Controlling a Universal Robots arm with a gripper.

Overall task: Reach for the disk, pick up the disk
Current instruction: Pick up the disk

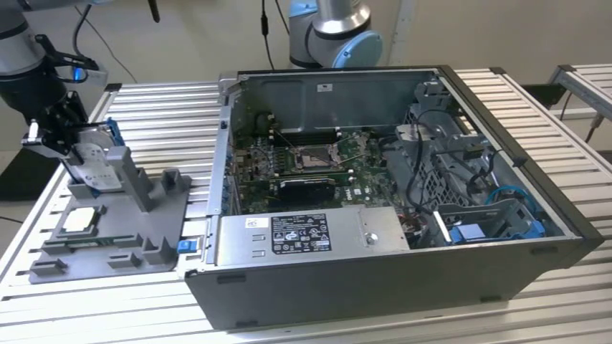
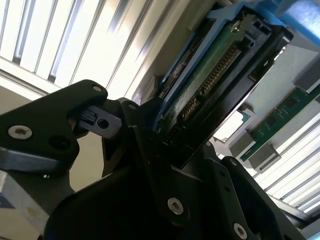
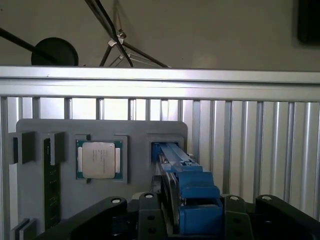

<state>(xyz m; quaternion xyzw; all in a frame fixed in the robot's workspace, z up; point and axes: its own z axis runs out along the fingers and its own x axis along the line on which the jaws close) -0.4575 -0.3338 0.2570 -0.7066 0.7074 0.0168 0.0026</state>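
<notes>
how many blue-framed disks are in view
1: the disk stands upright in the grey fixture at the exterior view's left, the gripper straddling it. Blue parts in the computer case could hide another.

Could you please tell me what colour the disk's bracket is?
The bracket is bright blue, clearest in the first wrist view.

Open grey computer case [image 1: 383,279] across centre and the exterior view's right; green motherboard [image 1: 306,168] inside, silver power supply [image 1: 311,233] at lower front. Grey fixture tray [image 1: 143,215] at the exterior view's lower left holds square chip [image 1: 79,221]. Slatted metal desk [image 1: 545,122] underneath.
</notes>
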